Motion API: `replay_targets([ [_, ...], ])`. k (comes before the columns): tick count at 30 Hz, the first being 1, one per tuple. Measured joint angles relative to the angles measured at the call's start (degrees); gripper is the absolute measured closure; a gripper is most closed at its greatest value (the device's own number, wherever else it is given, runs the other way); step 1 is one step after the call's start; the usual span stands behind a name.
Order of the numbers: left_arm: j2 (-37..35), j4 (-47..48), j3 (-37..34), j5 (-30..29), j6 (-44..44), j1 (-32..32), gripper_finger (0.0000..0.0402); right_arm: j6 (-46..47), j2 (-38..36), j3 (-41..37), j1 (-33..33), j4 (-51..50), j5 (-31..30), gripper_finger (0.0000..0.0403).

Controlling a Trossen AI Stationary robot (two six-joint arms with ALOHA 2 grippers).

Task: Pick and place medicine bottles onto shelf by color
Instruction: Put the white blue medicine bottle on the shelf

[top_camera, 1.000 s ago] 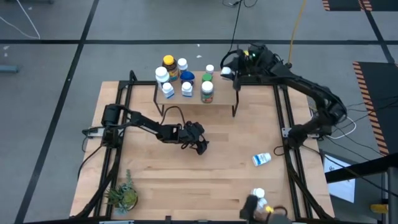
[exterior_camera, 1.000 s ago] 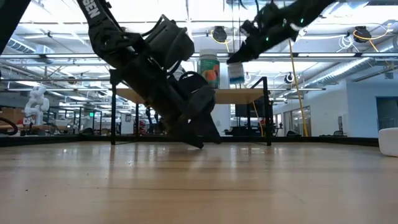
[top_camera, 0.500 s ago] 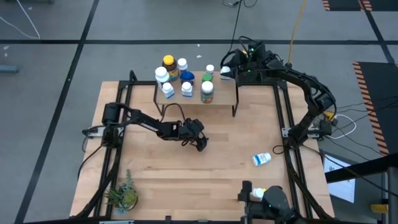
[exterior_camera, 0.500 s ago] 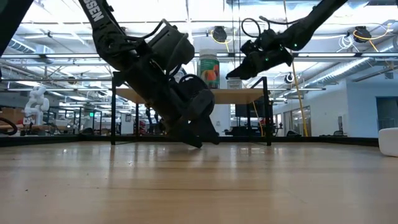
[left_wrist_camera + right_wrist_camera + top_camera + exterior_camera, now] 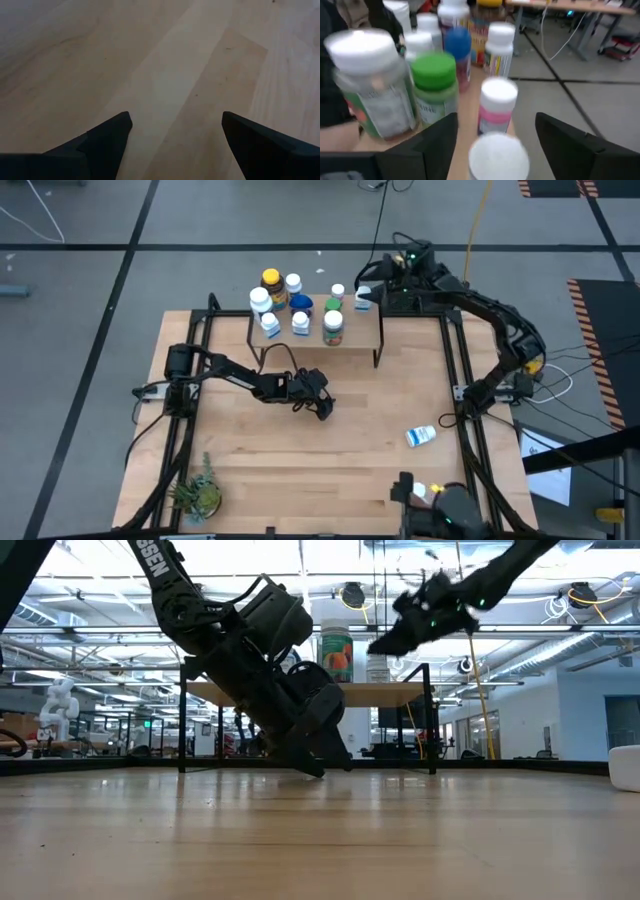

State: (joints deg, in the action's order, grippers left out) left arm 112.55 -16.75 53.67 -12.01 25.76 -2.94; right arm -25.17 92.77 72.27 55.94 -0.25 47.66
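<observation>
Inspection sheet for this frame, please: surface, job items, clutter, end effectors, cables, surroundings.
Surface: wooden table, bare at centre.
Job's things: cluster of bottles on the shelf; one white bottle lying on the table at right.
Clutter: potted plant at the near left corner.
End effectors: left end effector open, low over the table; right end effector open at the shelf's right end, a white-capped bottle between its fingers.
Cables: yellow cable hanging behind the table.
Surroundings: open workshop hall.

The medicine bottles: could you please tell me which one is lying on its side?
The white, blue-labelled bottle lying alone on the tabletop near the right edge; the shelf bottles stand upright.
</observation>
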Motion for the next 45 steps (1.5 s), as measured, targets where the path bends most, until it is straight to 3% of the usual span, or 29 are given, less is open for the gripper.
replay_targets([
  [7,0.0,0.2,0.0,0.9,-4.0,0.6,0.0078,4.6,-12.3,-0.7,-2.5,-4.4,0.1,0.0134],
  [12,0.1,-2.2,-0.1,-0.4,3.1,2.6,0.0078,4.0,-20.4,-7.8,-9.5,-3.8,-1.8,0.0135],
  [14,0.2,-4.3,-0.1,0.3,2.7,4.0,0.0078,4.5,-23.4,-11.2,-13.4,-2.7,-4.8,0.0135],
  [18,0.2,-12.0,-0.1,1.4,-7.7,9.3,0.0078,13.1,-28.8,-19.6,-22.4,-0.7,-7.2,0.0135],
  [22,0.2,-21.9,0.0,-3.8,-17.6,15.2,0.0078,18.9,-34.5,-28.6,-34.4,5.1,-8.0,0.0135],
  [25,0.2,-23.5,2.1,-6.7,-20.0,18.0,0.0078,22.9,-39.1,-33.8,-44.2,6.7,-14.5,0.0135],
  [29,4.1,-22.2,8.8,-7.7,-19.2,20.9,0.0078,27.6,-45.1,-39.2,-57.3,6.5,-23.9,0.0135],
  [32,10.8,-22.0,17.3,-8.0,-20.7,22.4,0.0078,30.0,-48.3,-42.9,-66.6,5.5,-32.1,0.0136],
  [37,22.2,-16.6,34.2,-13.6,-20.7,22.2,0.0078,33.1,-51.1,-46.8,-78.0,5.1,-45.2,0.0147],
  [41,29.7,-7.0,47.0,-13.6,-19.2,19.2,0.0078,33.2,-51.5,-46.9,-84.8,8.0,-49.2,0.0160],
  [45,35.4,-3.7,56.0,-10.9,-16.0,15.7,0.0078,31.5,-51.6,-46.9,-89.9,9.4,-50.9,0.0167],
])
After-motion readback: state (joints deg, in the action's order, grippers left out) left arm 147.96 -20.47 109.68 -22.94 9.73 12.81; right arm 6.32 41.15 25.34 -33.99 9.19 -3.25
